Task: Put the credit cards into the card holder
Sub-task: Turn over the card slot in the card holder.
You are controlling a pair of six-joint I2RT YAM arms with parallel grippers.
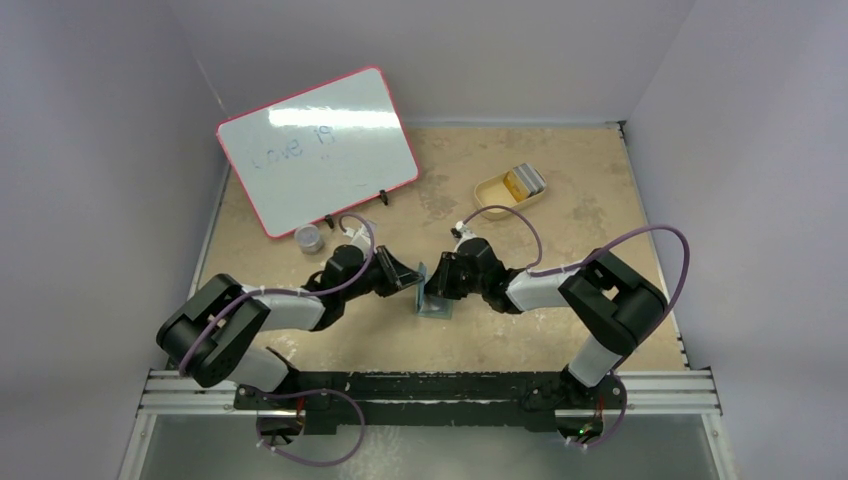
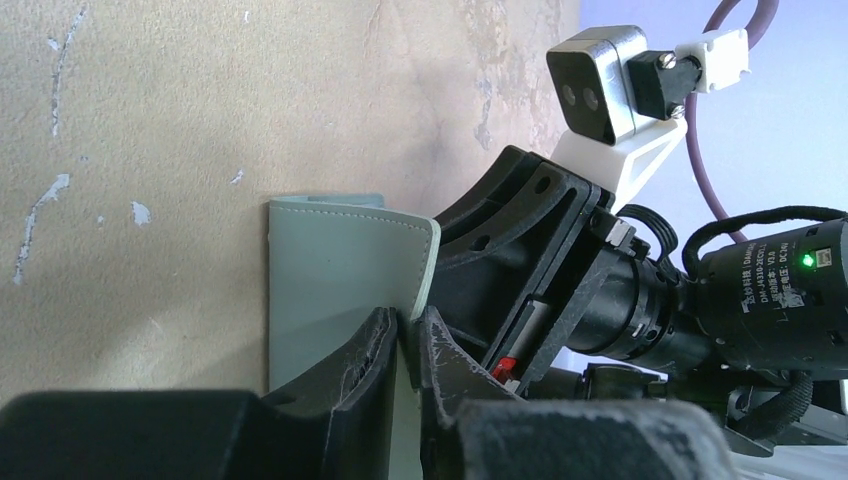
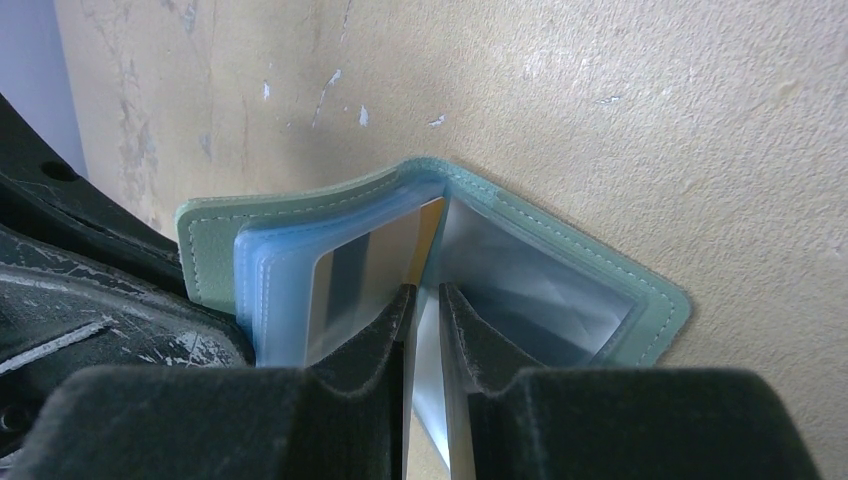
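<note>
left gripper (image 2: 408, 338) clamped on card holder (image 3: 300, 207) flap, table centre | right gripper (image 3: 425, 305) pinching silver card (image 3: 428, 400) at open pockets | striped card (image 3: 350, 275) apparently pocketed | remaining credit cards (image 1: 524, 182) in tray (image 1: 492, 192), 1 o'clock, yet to load

On my feed the right gripper (image 3: 425, 293) pinches a thin silver card (image 3: 428, 390) edge-on at the fold of the open card holder (image 3: 570, 255); a striped card (image 3: 355, 280) sits in its blue pockets.
</note>
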